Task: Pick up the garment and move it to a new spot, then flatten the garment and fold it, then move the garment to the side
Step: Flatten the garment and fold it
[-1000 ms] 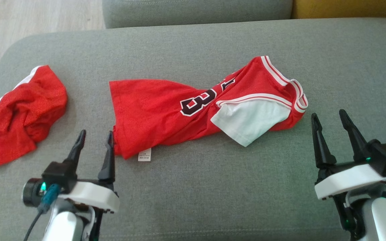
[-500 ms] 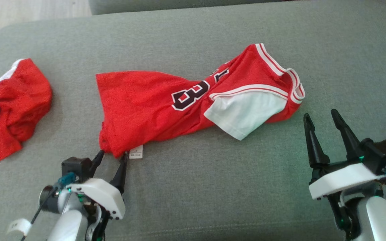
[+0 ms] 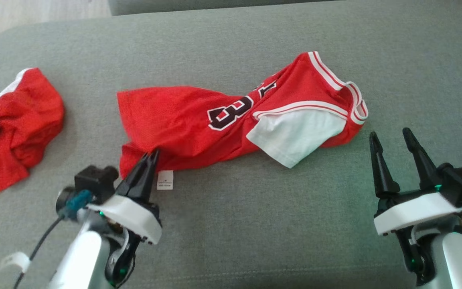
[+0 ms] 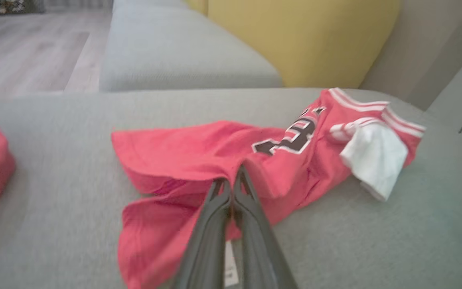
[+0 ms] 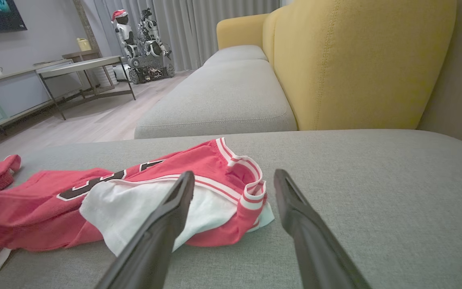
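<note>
The garment is a red jersey with black numbers, white trim and a white lining, lying rumpled across the grey sofa cushion. My left gripper is shut on the near left hem corner, beside the white label. In the left wrist view the closed fingers pinch a raised fold of the red cloth. My right gripper stands open just right of the collar end, touching nothing. The right wrist view has the collar between and beyond the open gripper.
A second crumpled red garment lies at the cushion's left edge. Wooden floor lies beyond the far left corner. A yellow backrest and another grey seat stand behind. Bare cushion spreads in front of the jersey.
My left gripper moved forward to the jersey's near hem corner and shut on it, bunching the hem upward. The right gripper stayed open and nearly still. The head camera tilted slightly.
</note>
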